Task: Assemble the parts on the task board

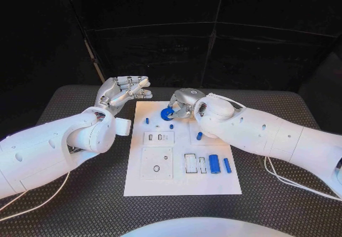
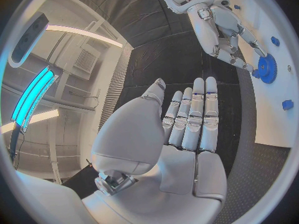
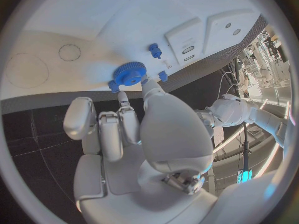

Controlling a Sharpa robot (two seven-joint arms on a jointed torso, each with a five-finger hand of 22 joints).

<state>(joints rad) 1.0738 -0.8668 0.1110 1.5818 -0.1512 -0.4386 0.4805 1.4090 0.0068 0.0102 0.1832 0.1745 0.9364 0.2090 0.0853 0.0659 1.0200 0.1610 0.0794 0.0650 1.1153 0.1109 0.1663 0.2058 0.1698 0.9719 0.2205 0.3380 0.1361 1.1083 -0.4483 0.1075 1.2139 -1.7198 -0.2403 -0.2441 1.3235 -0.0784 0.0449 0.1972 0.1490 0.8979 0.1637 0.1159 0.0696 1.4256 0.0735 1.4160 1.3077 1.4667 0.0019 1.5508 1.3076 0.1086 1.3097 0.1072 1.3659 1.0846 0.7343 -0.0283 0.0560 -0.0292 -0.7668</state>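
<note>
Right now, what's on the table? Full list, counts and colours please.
Board: one, white, middle of the black table.
Gear: one, blue, at the board's far end, at the right robot hand's fingertips; whether it is gripped, I cannot tell.
Small pegs: at least three, blue, on the board's far half near the gear.
Cylinders: two, blue, lying side by side at the board's near right.
Raised plates: two, white, on the board's left half, with slots and holes.
Table: one, black, textured.
Left robot hand: silver, raised off the board's far left corner, holding nothing.
Right robot hand: silver, over the board's far end, fingers at the gear.
</note>
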